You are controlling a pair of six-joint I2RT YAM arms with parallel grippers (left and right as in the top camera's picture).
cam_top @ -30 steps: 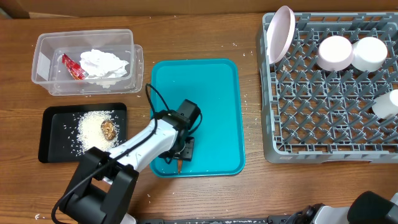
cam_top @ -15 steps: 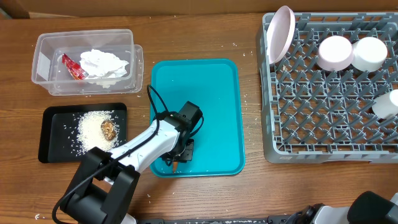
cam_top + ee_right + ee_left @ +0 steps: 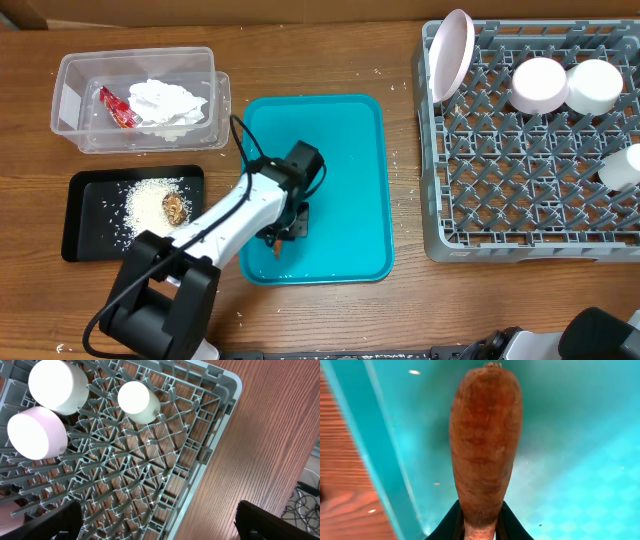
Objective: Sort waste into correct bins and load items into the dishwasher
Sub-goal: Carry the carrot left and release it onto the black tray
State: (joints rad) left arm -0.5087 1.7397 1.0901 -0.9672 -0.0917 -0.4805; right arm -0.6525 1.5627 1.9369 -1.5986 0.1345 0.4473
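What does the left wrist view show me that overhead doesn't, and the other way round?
Only left wrist: the carrot close up, one end pinched between the left gripper fingers. Only overhead: the clear tub holding napkins and a red wrapper, the black tray with rice, and the dish rack. Both: the teal tray, with the carrot near its edge.
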